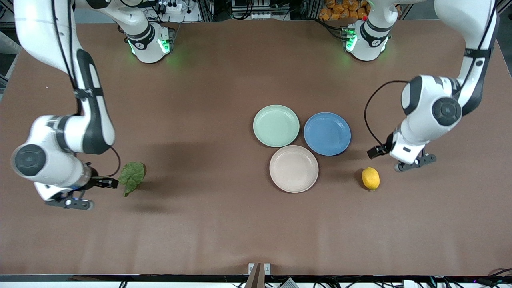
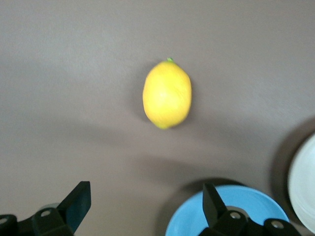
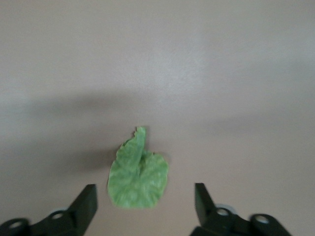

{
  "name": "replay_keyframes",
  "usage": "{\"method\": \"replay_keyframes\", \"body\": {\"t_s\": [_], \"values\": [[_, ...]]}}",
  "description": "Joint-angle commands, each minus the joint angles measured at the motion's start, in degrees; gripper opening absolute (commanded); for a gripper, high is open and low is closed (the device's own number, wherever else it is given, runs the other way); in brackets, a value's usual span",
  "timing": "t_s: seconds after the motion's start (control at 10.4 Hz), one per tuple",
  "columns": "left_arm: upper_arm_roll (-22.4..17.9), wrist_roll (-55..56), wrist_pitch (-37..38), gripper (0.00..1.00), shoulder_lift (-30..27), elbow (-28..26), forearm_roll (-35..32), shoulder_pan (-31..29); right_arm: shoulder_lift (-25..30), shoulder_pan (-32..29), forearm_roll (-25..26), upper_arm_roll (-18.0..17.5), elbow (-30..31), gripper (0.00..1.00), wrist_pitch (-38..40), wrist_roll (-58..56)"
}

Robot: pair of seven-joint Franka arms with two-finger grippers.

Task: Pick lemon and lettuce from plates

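Observation:
The yellow lemon lies on the bare table, off the plates, toward the left arm's end. My left gripper hangs open over the table beside it, holding nothing. The dark green lettuce lies flat on the table toward the right arm's end. My right gripper hovers open over the table beside the leaf, and nothing is between its fingers. The mint green plate and the beige plate stand empty at mid-table.
A blue plate sits empty beside the mint one, close to both others. The beige plate's rim shows in the left wrist view. The brown tabletop stretches between the two arms.

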State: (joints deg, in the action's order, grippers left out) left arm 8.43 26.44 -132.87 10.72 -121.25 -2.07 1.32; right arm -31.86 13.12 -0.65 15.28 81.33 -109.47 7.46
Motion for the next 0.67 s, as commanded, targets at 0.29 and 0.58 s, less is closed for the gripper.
{"method": "replay_keyframes", "body": {"t_s": [0.29,0.58], "values": [[1.9,1.7,-1.5,1.00,-12.5,-10.5,-0.5,-0.4,10.4,-0.3,-1.4,-1.0,-6.1,1.00,13.6,-1.8],[2.3,0.3,1.9,1.00,-12.1,-1.1,-0.6,-0.6,19.2,-4.2,-1.9,-5.7,-6.0,1.00,16.4,-4.3]]}}
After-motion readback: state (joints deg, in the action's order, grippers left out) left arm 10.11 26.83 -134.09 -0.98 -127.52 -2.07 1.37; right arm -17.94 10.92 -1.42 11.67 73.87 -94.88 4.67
